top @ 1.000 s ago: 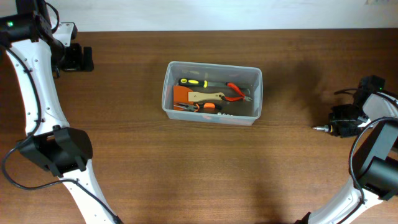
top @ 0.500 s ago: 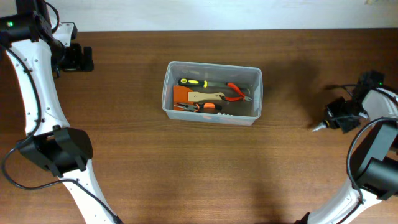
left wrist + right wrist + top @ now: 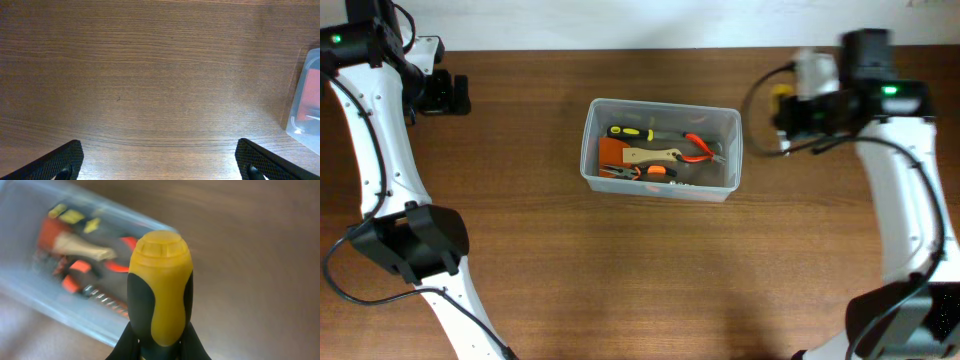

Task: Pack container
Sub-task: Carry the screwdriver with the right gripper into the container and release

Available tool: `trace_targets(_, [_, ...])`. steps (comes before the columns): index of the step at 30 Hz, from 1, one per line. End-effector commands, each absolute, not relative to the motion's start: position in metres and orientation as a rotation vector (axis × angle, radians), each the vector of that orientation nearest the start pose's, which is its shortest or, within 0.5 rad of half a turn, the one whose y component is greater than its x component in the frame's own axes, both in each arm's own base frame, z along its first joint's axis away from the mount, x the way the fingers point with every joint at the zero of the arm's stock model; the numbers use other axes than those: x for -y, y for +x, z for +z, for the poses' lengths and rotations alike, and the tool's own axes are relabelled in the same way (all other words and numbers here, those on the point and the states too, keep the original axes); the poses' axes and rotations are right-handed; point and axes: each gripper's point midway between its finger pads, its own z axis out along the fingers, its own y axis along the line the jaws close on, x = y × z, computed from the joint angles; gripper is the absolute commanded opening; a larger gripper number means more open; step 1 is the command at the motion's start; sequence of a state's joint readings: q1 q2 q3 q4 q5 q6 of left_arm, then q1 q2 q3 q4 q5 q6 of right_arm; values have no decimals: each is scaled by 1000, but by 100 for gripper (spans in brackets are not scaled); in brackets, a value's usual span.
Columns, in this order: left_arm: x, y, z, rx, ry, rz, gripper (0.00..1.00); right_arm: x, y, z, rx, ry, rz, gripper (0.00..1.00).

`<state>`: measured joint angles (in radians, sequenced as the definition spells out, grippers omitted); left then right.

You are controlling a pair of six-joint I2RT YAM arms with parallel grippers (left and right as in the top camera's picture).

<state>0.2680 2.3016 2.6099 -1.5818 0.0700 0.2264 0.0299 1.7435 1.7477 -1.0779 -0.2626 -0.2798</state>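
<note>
Right gripper [image 3: 157, 346]: clamped on the lower, black part of a screwdriver handle [image 3: 160, 287]. Only the inner edges of the two fingers show, at the bottom centre of the right wrist view, pressed against either side of the handle.
Held item: yellow and black grip standing upright in the middle of the right wrist view, with its ribbed yellow cap uppermost. The shaft and tip are hidden.
Right gripper position: upper right of the overhead view [image 3: 788, 112], just right of the container's right end and clear of its rim. This area is blurred.
Left gripper [image 3: 161, 167]: jaws spread wide and holding nothing. The two black fingertips [image 3: 64, 161] sit at opposite bottom corners of the left wrist view, with bare table [image 3: 150, 75] between them.
Left gripper position: upper left corner of the overhead view [image 3: 445, 93], well apart from the container.
Container [image 3: 660, 192]: clear tub resting flat on the brown wooden table, slightly above centre of the overhead view. One rounded corner shows at the right edge of the left wrist view [image 3: 306, 107]. It appears blurred in the upper left of the right wrist view [image 3: 60, 311].
Container contents: yellow and black tool [image 3: 630, 132] along the far wall, red-handled pliers [image 3: 698, 147] towards the right, a pale wooden handle [image 3: 650, 155] across the middle, an orange flat piece [image 3: 611, 152] at the left, and an orange and black item [image 3: 655, 172] along the near wall.
</note>
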Motion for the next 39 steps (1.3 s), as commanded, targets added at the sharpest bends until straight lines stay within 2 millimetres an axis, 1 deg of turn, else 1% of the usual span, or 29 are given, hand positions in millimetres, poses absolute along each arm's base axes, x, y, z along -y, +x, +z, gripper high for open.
trace_targets(1, [-119,468,206,-2840,-64,15,99,-110,413,219,-2354,-1114,194,4])
trace_targets(2, [-119,468,206,-2840,-64,15,99,-125,409,216,-2284,-1261,177,4])
trace_targets(3, [-119,468,206,-2840,-64,15,99,-135,407,213,-2231,-1362,166,4])
trace_targets(4, [-119,468,206,-2840,-64,15,99,-147,403,210,-2146,-1498,147,4])
trace_targets(6, [-119,468,206,-2840,-64,15,99,-165,399,203,-1992,-1718,111,4])
trace_targets(8, [-119,468,206,-2840,-64,15,99,-177,398,194,-1880,-1854,90,4])
trace_targets(11, [-119,468,206,-2840,-64,15,99,-184,407,180,-1827,-1913,80,4])
trace_targets(14, [-119,468,206,-2840,-64,15,99,-183,413,157,-1847,-1946,103,4])
trace_targets(19, [-119,468,206,-2840,-64,15,99,-175,419,107,-1946,-1983,173,4])
trace_targets(22, [-119,468,206,-2840,-64,15,99,-170,420,81,-2000,-1998,213,4])
trace_targets(24, [-119,468,206,-2840,-64,15,99,-167,420,69,-2028,-2012,218,4])
trace_targets(27, [-119,468,206,-2840,-64,15,99,-155,423,54,-2082,-2045,146,4])
trace_targets(29, [-119,468,206,-2840,-64,15,99,-152,424,53,-2092,-2053,122,4])
trace_targets(30, [-119,468,206,-2840,-64,15,99,-151,424,53,-2093,-2052,116,6])
trace_targets(31, [-119,468,206,-2840,-64,15,99,-151,425,53,-2093,-2051,115,16])
trace_targets(32, [-119,468,206,-2840,-64,15,99,-151,425,53,-2099,-2043,115,31])
trace_targets(33, [-119,468,206,-2840,-64,15,99,-152,425,53,-2119,-2021,118,55])
trace_targets(34, [-119,468,206,-2840,-64,15,99,-153,425,54,-2147,-1988,122,99])
trace_targets(37, [-119,468,206,-2840,-64,15,99,-158,426,62,-2254,-1844,136,99])
trace_targets(39, [-119,468,206,-2840,-64,15,99,-163,428,76,-2286,-1767,144,99])
